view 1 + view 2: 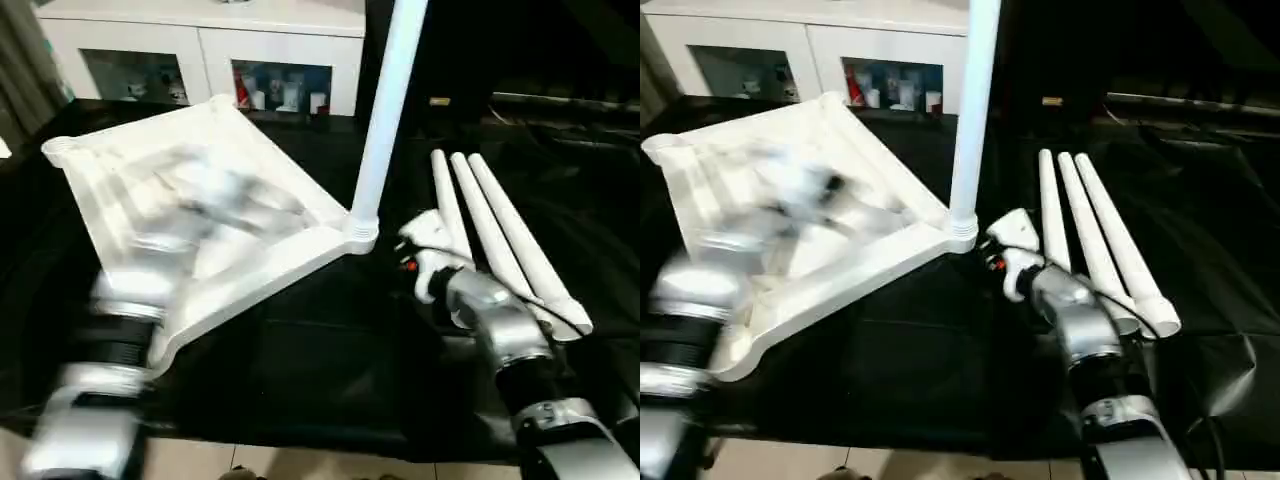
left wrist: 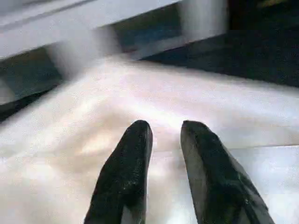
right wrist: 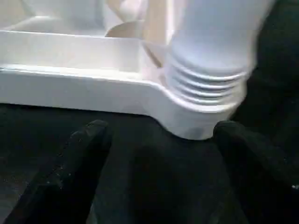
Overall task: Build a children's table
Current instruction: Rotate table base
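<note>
Right gripper [image 3: 154, 172] spread wide, facing the corner socket [image 3: 196, 116] holding an upright leg [image 1: 385, 110]; left gripper [image 2: 163, 154] nearly closed over the tabletop [image 1: 180, 200].

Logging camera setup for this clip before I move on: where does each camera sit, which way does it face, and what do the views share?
Left eye view: on the head, looking forward and down at the tabletop, one fitted leg, three loose legs; both forearms show.
Right eye view: a few centimetres beside it, same scene.
Left wrist view: along the left gripper fingers, over the tabletop.
Right wrist view: along the right gripper open fingers, facing the corner socket.
Shared: the fitted leg's socket appears in eye and right wrist views.
</note>
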Tool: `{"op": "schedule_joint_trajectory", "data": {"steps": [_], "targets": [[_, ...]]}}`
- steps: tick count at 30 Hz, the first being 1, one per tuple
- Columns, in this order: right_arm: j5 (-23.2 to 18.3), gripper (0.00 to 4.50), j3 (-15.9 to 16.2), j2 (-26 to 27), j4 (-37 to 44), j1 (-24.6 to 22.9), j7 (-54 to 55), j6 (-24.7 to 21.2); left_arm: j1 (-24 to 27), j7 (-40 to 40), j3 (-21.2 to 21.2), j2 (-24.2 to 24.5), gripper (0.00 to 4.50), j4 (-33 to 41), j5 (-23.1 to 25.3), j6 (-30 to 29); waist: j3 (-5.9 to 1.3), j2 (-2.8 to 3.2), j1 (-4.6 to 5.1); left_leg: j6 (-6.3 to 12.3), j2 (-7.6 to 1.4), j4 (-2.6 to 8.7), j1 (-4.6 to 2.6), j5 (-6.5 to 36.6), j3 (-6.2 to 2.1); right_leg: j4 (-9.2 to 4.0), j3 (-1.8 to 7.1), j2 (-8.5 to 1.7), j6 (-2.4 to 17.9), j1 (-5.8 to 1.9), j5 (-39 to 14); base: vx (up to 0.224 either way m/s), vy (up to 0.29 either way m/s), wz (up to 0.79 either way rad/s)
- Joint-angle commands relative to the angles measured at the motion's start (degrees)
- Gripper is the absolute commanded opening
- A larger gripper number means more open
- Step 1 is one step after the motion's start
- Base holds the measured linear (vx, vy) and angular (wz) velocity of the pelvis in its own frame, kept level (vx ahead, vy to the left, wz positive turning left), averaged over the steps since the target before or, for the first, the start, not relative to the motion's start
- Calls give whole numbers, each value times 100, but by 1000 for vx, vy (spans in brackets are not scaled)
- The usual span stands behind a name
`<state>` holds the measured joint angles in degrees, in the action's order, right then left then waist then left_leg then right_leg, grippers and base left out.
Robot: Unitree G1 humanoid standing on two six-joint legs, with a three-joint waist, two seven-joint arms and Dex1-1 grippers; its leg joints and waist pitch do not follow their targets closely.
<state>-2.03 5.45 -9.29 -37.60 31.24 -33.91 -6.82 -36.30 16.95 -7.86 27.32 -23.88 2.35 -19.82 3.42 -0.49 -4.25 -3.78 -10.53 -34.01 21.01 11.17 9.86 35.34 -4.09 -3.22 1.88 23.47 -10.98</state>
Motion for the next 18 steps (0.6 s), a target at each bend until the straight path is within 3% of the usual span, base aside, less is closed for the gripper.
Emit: {"op": "schedule_joint_trajectory", "data": {"steps": [1,2,3,4,8,10,13,18], "targets": [[66,394,65,18,-78,97,116,-145,98,-287,-284,220,131,-19,180,-131,-428,75,-24,290,-260,354,-44,450,-116,-301,297,-485,1275,-366,-150,0,0,0],[93,394,100,69,-143,135,177,-204,204,-368,-366,446,131,-14,286,-192,-431,85,-40,274,-268,347,-72,437,-106,-293,298,-487,1317,-340,-108,0,0,0],[231,394,195,162,-319,220,300,-236,445,-475,-527,853,131,-9,435,-338,-429,55,-48,269,-277,354,-66,397,-102,-279,301,-494,1355,-350,-61,0,0,0],[231,394,195,162,-319,220,300,-236,445,-475,-527,853,131,-9,435,-338,-424,81,-55,256,-277,354,-66,404,-107,-269,301,-498,1367,-328,-84,0,0,0],[263,394,137,401,-725,479,613,-254,990,-196,-571,1262,131,73,474,-799,-380,65,-86,65,-298,408,-124,857,-82,-344,329,-521,1334,-270,-602,0,0,0],[281,394,137,434,-786,524,673,-253,1079,-145,-525,1276,131,87,456,-876,-363,86,-101,-36,-299,434,-129,1090,-93,-372,336,-529,1260,-264,-867,0,0,0],[257,394,105,548,-959,670,828,-216,1416,254,-352,1137,131,282,258,-1191,-356,50,-97,-146,-306,462,-120,1225,-105,-369,350,-546,1231,-268,-933,0,0,0],[242,394,46,601,-1098,796,916,-132,1749,892,65,1045,131,661,23,-1649,-379,45,-99,-114,-288,442,-99,979,-98,-325,352,-536,1295,-295,-487,0,0,0]]}}
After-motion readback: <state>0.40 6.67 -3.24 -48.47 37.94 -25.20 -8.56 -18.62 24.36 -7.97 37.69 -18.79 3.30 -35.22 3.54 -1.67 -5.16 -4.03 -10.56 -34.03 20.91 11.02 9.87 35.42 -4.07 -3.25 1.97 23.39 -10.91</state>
